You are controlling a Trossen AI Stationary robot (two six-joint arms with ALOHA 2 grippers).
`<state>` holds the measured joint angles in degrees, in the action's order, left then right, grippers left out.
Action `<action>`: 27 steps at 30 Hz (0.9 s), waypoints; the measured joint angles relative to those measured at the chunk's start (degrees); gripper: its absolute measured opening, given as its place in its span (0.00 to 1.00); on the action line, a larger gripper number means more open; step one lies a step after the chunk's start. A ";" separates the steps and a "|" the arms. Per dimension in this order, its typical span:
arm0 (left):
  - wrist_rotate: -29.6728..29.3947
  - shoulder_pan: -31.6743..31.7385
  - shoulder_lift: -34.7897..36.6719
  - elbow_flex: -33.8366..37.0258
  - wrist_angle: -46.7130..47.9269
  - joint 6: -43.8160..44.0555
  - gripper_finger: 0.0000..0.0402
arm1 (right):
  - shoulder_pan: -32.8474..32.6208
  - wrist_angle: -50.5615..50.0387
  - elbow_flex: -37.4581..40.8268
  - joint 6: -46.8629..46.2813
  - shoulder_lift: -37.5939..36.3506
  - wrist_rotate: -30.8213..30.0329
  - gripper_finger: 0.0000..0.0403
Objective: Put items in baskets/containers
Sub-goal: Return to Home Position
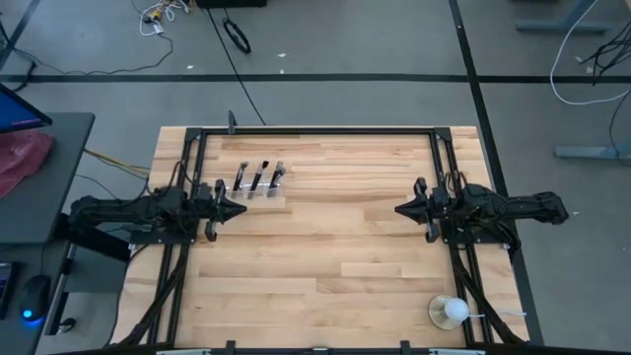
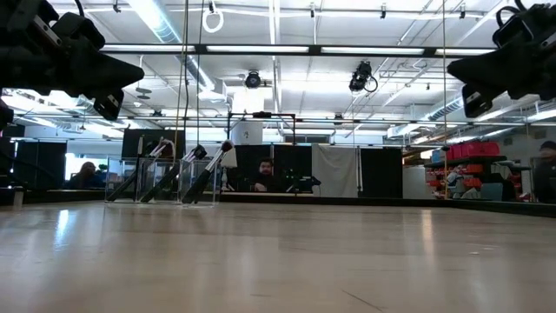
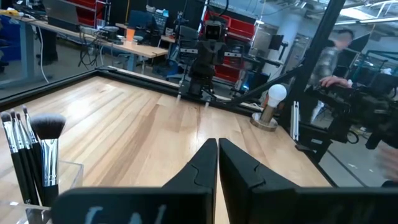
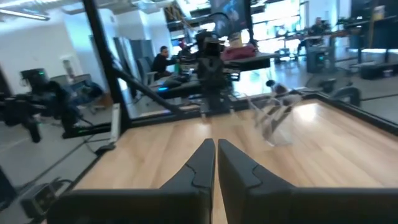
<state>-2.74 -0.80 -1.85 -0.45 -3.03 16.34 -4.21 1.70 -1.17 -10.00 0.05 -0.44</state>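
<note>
A clear brush holder (image 1: 258, 190) stands on the wooden table toward its far left. Several makeup brushes (image 2: 187, 174) stand in it on their handle ends, leaning, bristle heads up; the left wrist view shows them close by (image 3: 31, 155). My left gripper (image 1: 243, 209) hovers level just on the near side of the holder, fingers shut (image 3: 217, 149), with nothing between them. My right gripper (image 1: 398, 209) hovers level at the table's right side, facing the left one, shut (image 4: 216, 149) and holding nothing.
A white light bulb (image 1: 454, 312) on a small lamp stand sits at the table's near right corner, also seen in the left wrist view (image 3: 275, 94). A black frame (image 1: 315, 129) runs around the table. Bare wood (image 1: 325, 247) lies between the two arms. People sit in the room beyond.
</note>
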 joint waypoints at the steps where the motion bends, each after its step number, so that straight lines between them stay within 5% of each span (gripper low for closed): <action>1: 0.00 0.00 0.00 0.00 -0.04 0.00 0.05 | 0.57 -0.12 0.02 0.00 0.00 -0.09 0.06; 27: 0.00 0.00 -0.02 0.02 -0.03 0.02 0.05 | 11.03 -1.07 0.11 3.17 -0.04 0.56 0.06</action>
<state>-2.74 -0.80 -1.87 -0.43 -3.05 16.35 6.82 0.63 -1.06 -6.83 0.01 0.13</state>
